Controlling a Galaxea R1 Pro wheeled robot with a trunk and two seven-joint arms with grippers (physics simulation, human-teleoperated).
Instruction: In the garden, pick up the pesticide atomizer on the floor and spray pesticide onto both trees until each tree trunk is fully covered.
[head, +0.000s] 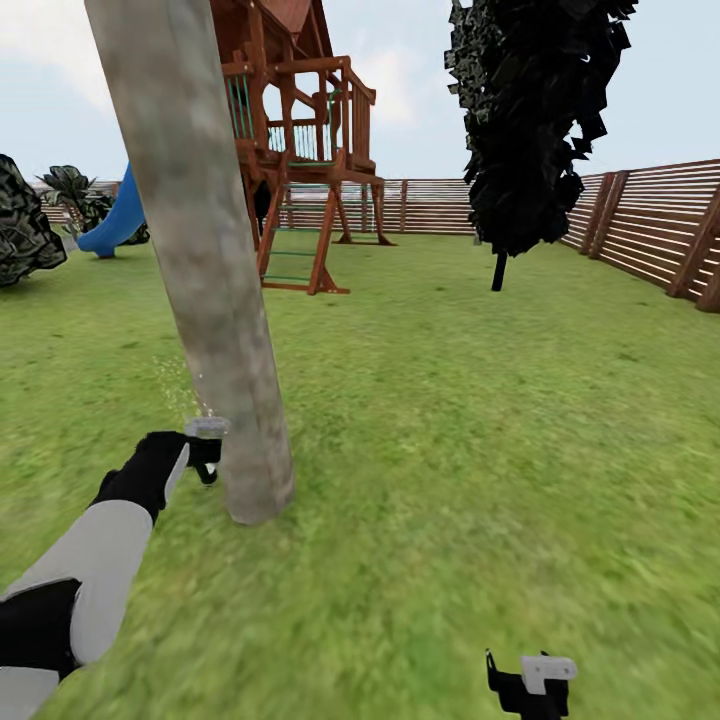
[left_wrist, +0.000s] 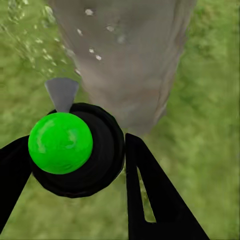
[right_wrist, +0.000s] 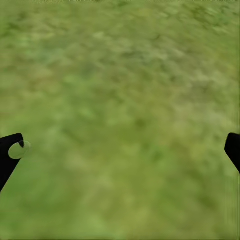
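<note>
Spraying is under way: the left gripper (left_wrist: 75, 165) pinches the atomizer (left_wrist: 67, 147) beside the trunk (head: 205, 260), near its base on the lawn (head: 450, 420), droplets flying. Right gripper (right_wrist: 120, 150) hangs spread. Next, I judge, sweep upward.

tree trunk (head: 205, 270), left gripper (head: 205, 455) beside it

Fenced garden (head: 480, 420), lawn, wooden playset (head: 300, 150), slide (head: 115, 222)

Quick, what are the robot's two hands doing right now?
Left gripper: shut on the pesticide atomizer, beside the tree trunk.
Right gripper: open, holding nothing, over grass.
</note>
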